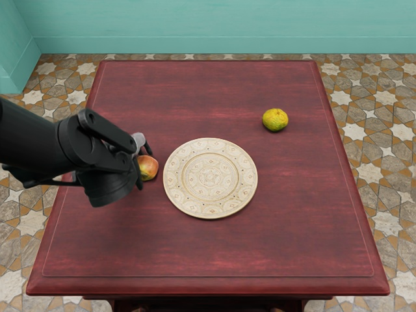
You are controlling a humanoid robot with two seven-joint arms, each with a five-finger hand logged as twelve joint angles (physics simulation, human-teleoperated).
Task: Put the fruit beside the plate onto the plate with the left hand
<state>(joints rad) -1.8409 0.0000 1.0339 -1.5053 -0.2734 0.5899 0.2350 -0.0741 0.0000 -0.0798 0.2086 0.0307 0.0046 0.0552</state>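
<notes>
Apple (149, 168) lies just beside the left hand (117, 172) at its 3 o'clock; plate (210, 212) follows at 3 o'clock. Grip state cannot be told.

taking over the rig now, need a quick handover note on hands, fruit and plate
Left hand: at the apple, partly covering it; grip cannot be told.
Right hand: out of view.
Apple: on the table, just left of the plate, not on it.
Green fruit lies farther off, upper right of the plate.
Done: reach to the apple.
Left: grasp, lift, set on plate.
</notes>
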